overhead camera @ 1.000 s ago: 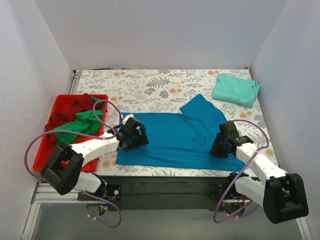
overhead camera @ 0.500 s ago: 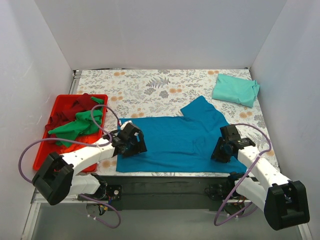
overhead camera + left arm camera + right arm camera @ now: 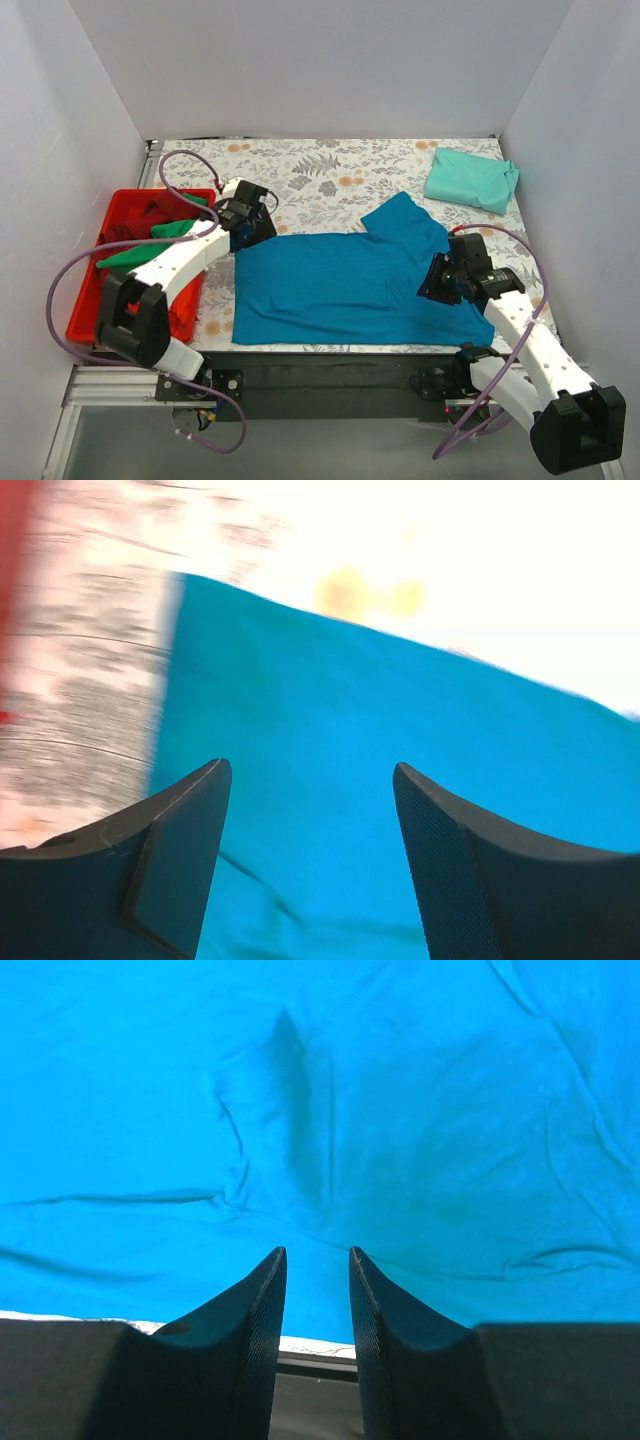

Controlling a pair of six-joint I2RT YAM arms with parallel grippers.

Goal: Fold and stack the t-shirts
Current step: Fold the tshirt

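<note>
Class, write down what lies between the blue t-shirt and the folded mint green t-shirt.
Nothing: in the top view only bare floral table cover separates the blue t-shirt from the mint green t-shirt.

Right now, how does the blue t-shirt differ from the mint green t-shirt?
The blue t-shirt lies spread open near the table's front edge; the mint green t-shirt sits folded in the far right corner. The blue t-shirt covers much more of the table than the mint green t-shirt. Both are plain and single-coloured, lying on the table.
</note>
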